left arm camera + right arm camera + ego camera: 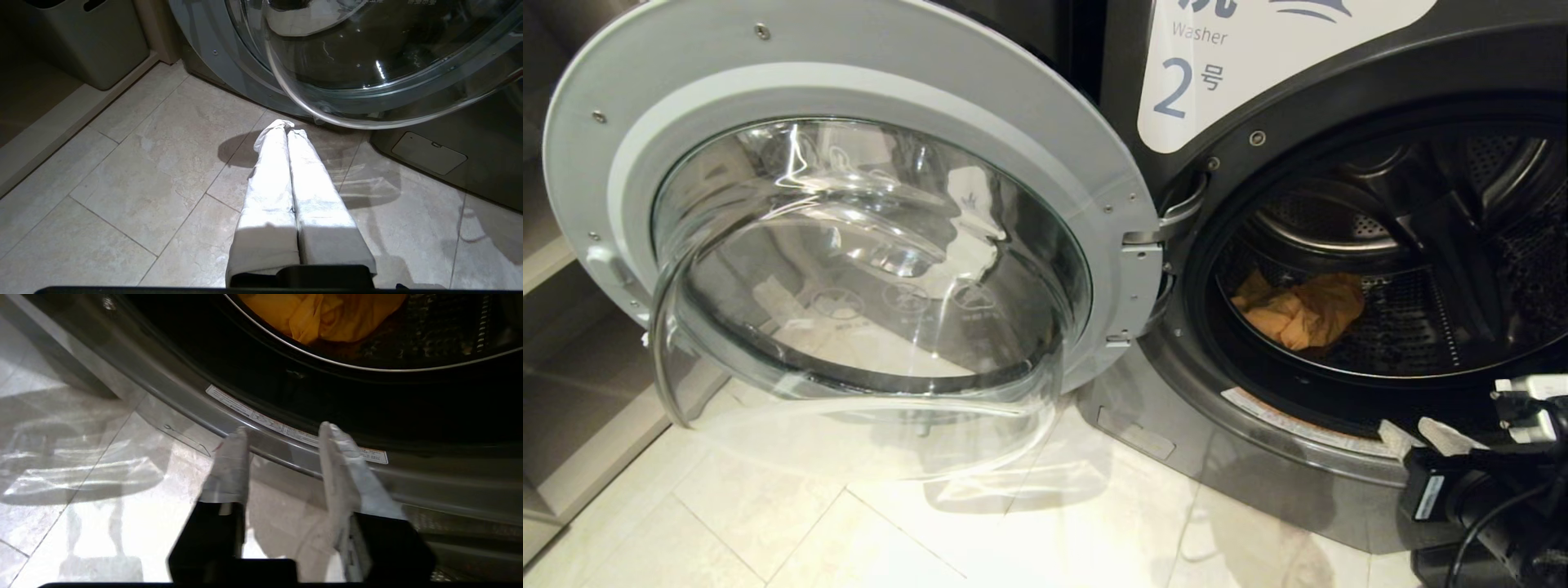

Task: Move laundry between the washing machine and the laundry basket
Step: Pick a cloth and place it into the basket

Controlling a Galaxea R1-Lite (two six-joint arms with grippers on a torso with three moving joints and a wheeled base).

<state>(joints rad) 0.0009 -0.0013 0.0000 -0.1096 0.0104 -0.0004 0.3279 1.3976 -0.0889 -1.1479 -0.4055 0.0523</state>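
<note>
Left gripper (286, 132) hangs pressed closed over the floor tiles (135, 175) below the swung-open glass door (866, 269). Right, the yellow-orange garment (1303, 310) lies in the washer drum (1413, 327); the right gripper (282, 437), parted and empty, risks catching the door sill (184, 388).

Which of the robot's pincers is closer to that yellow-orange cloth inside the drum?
The right pincer, open at the drum's lower rim, below the yellow-orange cloth. The left pincer hangs shut over the floor, under the open door.
</note>
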